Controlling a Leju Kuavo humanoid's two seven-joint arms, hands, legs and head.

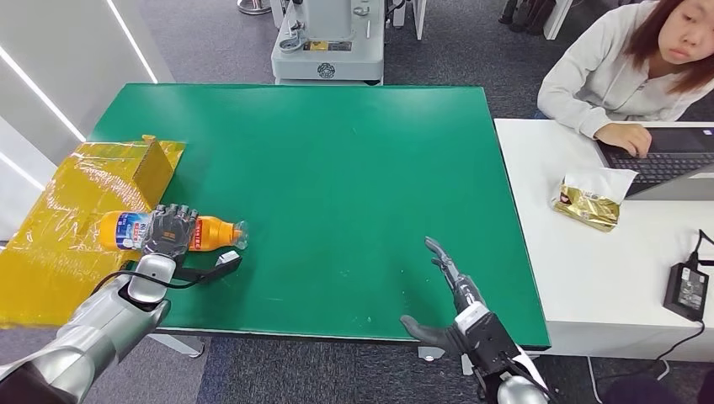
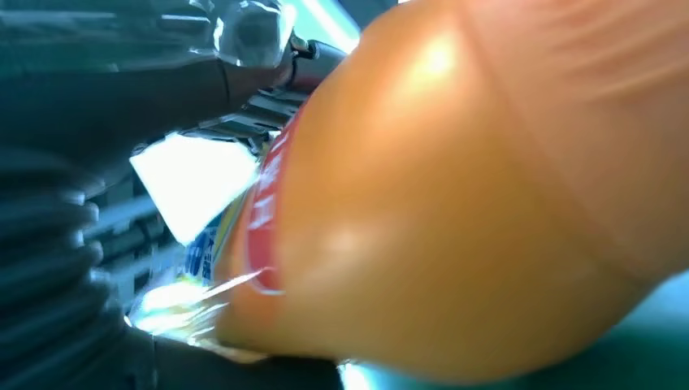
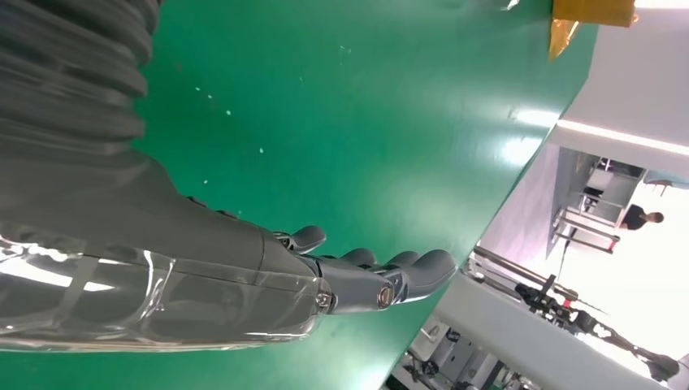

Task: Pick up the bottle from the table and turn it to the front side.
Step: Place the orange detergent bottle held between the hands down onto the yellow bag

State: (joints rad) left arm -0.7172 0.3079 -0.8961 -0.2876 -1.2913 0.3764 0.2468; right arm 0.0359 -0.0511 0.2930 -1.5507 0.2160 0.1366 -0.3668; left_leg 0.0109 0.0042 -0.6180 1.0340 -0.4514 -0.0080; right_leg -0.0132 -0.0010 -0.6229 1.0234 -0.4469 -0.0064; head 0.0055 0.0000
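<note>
While it lies on its side at the green table's (image 1: 337, 168) nine o'clock edge, cap toward three o'clock, the orange drink bottle (image 1: 215, 232) has the open left hand (image 1: 171, 229) over its blue, white and red label, whose writing is unreadable. Yellow plastic wrap (image 1: 76, 219) lies just beside it. The right hand (image 1: 450, 295) hovers open at five o'clock, fingers straight.

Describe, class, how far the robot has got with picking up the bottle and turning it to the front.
Done: the left hand has reached the orange bottle and rests open over its middle. In hand: the bottle lies on its side by the green table's left edge; whether it is lifted is unclear. Left: raising it and turning it to the front. The right hand hovers with fingers apart, holding nothing.
</note>
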